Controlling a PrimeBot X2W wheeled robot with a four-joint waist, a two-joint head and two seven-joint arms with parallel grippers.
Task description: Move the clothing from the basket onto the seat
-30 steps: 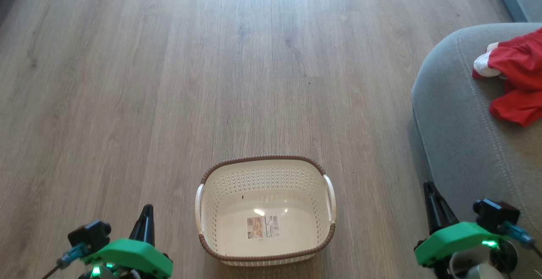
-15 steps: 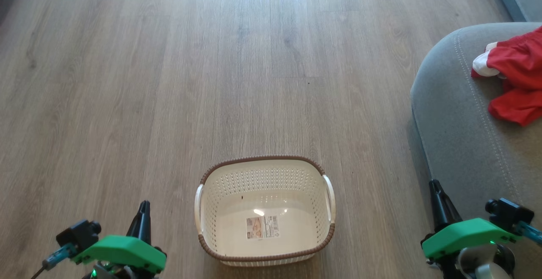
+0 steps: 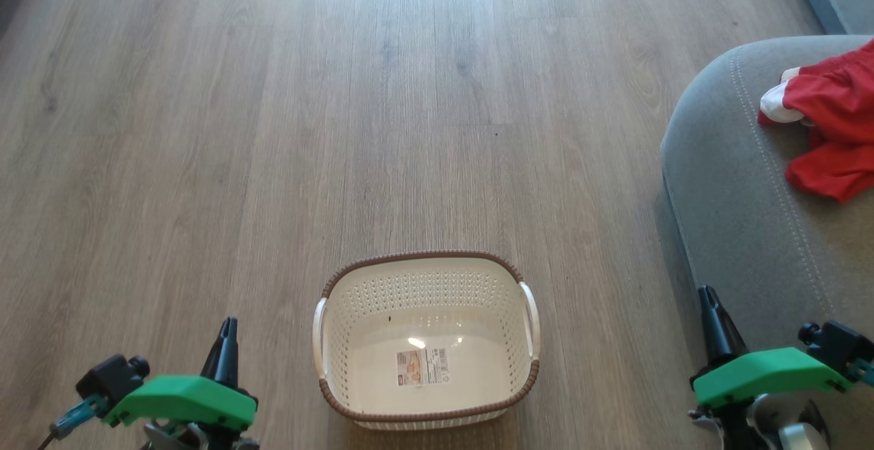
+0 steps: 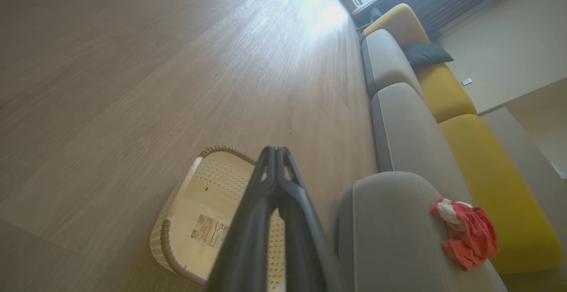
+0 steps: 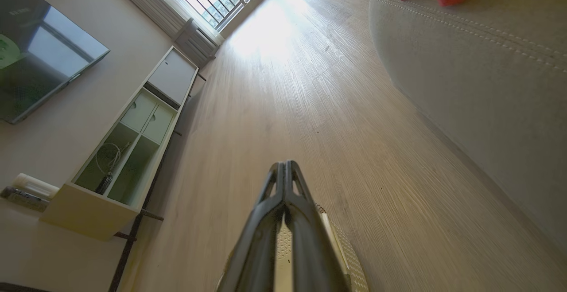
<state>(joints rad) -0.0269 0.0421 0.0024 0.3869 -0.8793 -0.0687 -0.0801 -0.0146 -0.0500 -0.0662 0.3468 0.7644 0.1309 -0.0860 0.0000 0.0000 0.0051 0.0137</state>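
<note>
The cream basket point(image 3: 328, 341) with a brown rim stands on the wood floor at bottom centre, holding nothing but a sticker point(image 3: 423, 367). Red and white clothing point(image 3: 829, 129) lies bunched on the grey seat point(image 3: 737, 218) at the right. The left wrist view shows the basket point(image 4: 177, 221), the seat point(image 4: 390, 230) and the clothing point(image 4: 469, 234). My left gripper point(image 3: 225, 330) is shut, left of the basket. My right gripper point(image 3: 707, 300) is shut, at the seat's front edge. Each wrist view shows its gripper's tips pressed together: left gripper point(image 4: 275, 151), right gripper point(image 5: 285, 165).
A long sofa with grey and yellow cushions point(image 4: 447, 97) runs along the right. A low white TV cabinet point(image 5: 128, 150) and a wall-mounted screen point(image 5: 40, 48) stand across the room. Bare wood floor point(image 3: 341, 108) stretches ahead of the basket.
Both grippers have edged outward in the head view, the left one drifting left and the right one drifting right. Basket and clothing stay put.
</note>
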